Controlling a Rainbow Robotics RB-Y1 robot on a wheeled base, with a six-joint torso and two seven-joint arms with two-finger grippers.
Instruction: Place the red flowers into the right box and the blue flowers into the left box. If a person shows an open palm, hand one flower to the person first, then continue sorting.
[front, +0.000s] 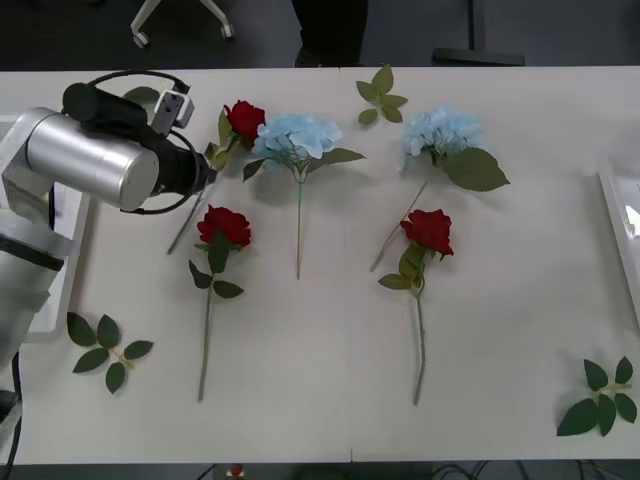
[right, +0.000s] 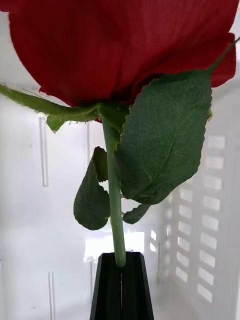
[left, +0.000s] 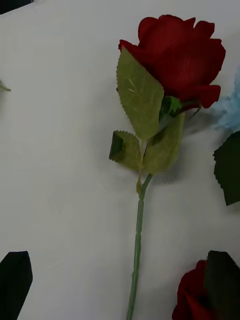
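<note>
Right gripper (right: 121, 267) has its black fingers clamped on the stem of a red rose (right: 125, 47), held upright over the ribbed white bottom of the right box (right: 30, 200), whose thin rim shows at the desk's right edge (front: 622, 240). Left gripper (left: 117, 280) hovers above the far-left rose (front: 243, 119) lying on the white desk (front: 500, 330), fingers (left: 15, 277) spread apart on either side of its stem, touching nothing. Two more red roses (front: 225, 225) (front: 430, 230) and two blue hydrangeas (front: 296, 136) (front: 441, 130) lie on the desk, with loose leaf sprigs (front: 105, 350) near the edges.
</note>
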